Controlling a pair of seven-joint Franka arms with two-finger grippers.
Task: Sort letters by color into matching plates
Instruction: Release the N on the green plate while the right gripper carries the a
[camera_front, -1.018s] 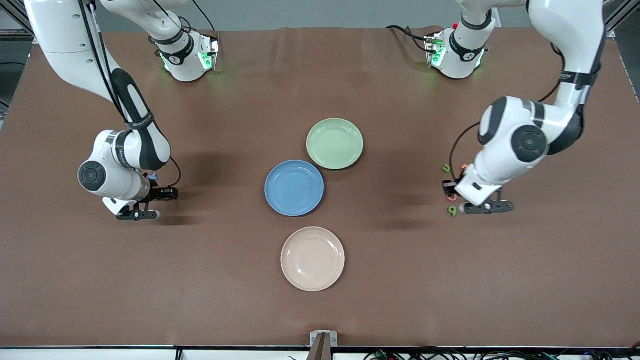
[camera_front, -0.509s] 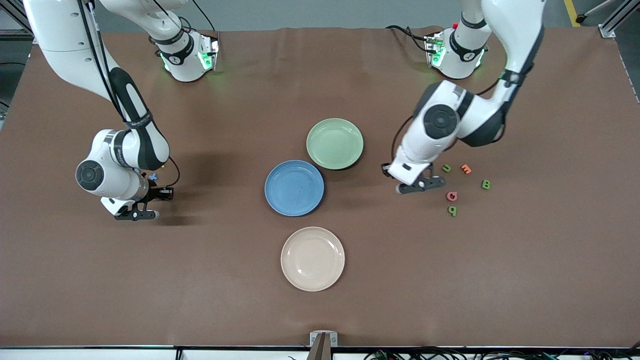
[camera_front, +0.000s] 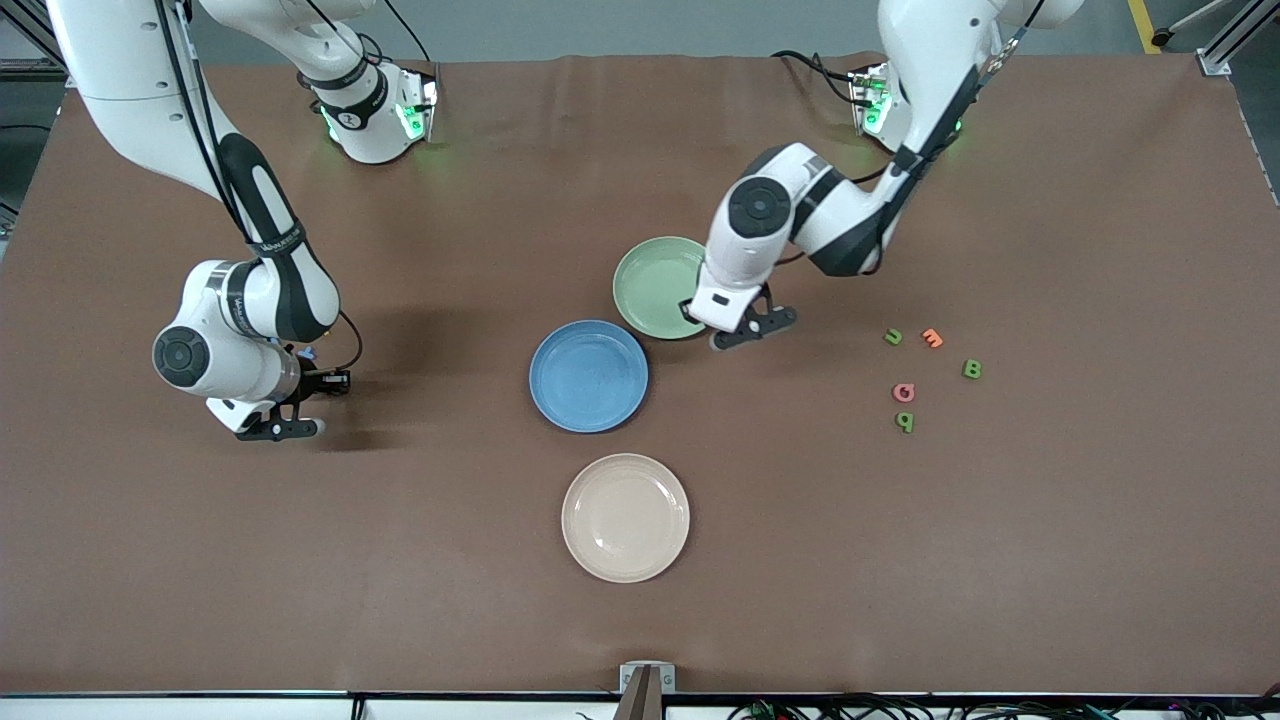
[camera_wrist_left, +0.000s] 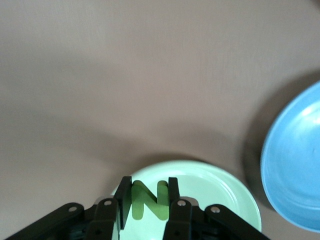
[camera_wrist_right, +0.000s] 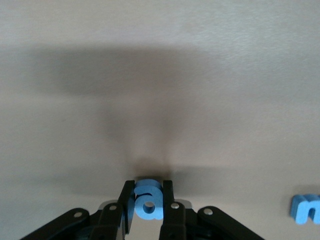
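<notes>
The left gripper (camera_front: 738, 330), clamped on a green N (camera_wrist_left: 148, 200), has swung from the loose letters to the green plate (camera_front: 655, 280); release comes next. The right gripper (camera_front: 280, 410) has just pinched a blue letter (camera_wrist_right: 148, 199) at the table.

On my brown tabletop (camera_front: 400, 560) a cream-beige plate (camera_front: 625, 517) lies flat and bare, nearest the front camera of all the plates, well apart from the loose letters. Toward my left arm's end sit two letters of other colours: an orange letter (camera_front: 932, 338) lying farther from the front camera, and a pink letter (camera_front: 903, 392) lying nearer, near each other but not touching. At the tabletop's near edge a small grey bracket (camera_front: 646, 677) sticks up in the middle, with dark cables (camera_front: 900, 708) running along below it
</notes>
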